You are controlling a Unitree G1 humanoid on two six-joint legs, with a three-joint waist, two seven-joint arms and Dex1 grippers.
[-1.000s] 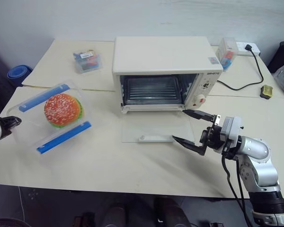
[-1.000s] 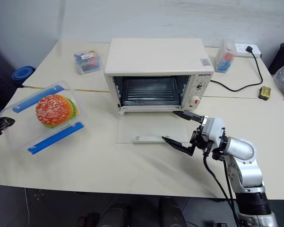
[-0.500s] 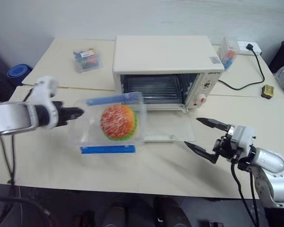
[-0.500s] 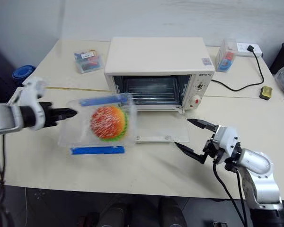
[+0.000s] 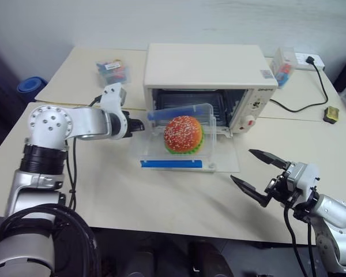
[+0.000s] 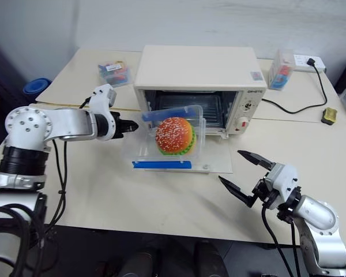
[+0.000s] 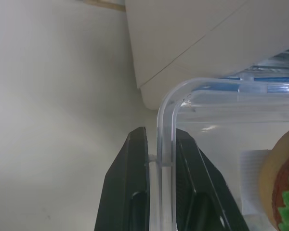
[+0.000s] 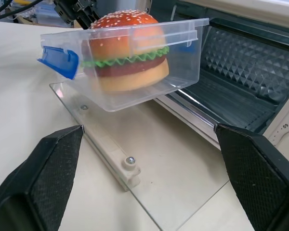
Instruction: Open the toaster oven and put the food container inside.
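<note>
We have swung the left tool (image 6: 127, 123) rightward since a second ago, its fingers (image 7: 135, 192) pinched on the container (image 6: 167, 141) rim, so the box now hangs over the lowered door (image 6: 216, 164) before the open oven (image 6: 199, 75); insertion looks next. It is clear, blue-clipped, with a toy burger. Our right tool (image 6: 242, 173) gapes wide and empty, well right of it.

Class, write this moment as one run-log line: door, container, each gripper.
toaster oven door: open, flat | food container: held above door, outside cavity | left gripper: shut on container's rim | right gripper: open, holding nothing
</note>
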